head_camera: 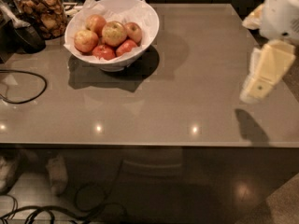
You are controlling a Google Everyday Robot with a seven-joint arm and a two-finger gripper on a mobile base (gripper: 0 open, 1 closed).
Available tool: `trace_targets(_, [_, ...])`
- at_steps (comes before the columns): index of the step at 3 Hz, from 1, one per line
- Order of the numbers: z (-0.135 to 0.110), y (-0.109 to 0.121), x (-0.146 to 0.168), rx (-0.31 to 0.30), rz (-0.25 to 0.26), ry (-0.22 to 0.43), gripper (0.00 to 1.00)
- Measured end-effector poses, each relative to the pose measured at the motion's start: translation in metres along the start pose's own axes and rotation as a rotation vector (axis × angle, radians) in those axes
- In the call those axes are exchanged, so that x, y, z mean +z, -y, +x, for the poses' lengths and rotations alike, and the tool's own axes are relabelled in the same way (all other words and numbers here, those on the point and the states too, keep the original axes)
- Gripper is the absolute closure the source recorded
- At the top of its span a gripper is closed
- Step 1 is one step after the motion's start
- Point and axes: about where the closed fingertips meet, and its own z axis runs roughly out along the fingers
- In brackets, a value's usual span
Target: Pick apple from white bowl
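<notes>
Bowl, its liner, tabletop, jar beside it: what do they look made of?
White bowl: glossy, likely ceramic or melamine. Liner: crumpled, creased white paper. Tabletop: smooth grey-brown, semi-gloss, reflected glints; stone or laminate, unclear. Jar: clear glass or plastic, snacks show through. Claw: pale, plastic-looking, hangs over the table's right side.

Kitchen-type spot, I'd say: grey counter (187, 97) with a white bowl (150, 24) and snack jar (44, 10) well left of the gripper (265, 73). It hangs at the counter's right edge.

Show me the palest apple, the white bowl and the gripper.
apple (114, 33), camera view: its pale top.
white bowl (156, 26), camera view: right rim.
gripper (253, 90), camera view: lower end, over the table (182, 94), right side.
</notes>
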Motion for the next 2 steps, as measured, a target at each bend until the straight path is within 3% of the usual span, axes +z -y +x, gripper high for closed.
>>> trace_targets(2, [-0.093,0.071,-0.013,-0.073,0.006,0.107,0.0])
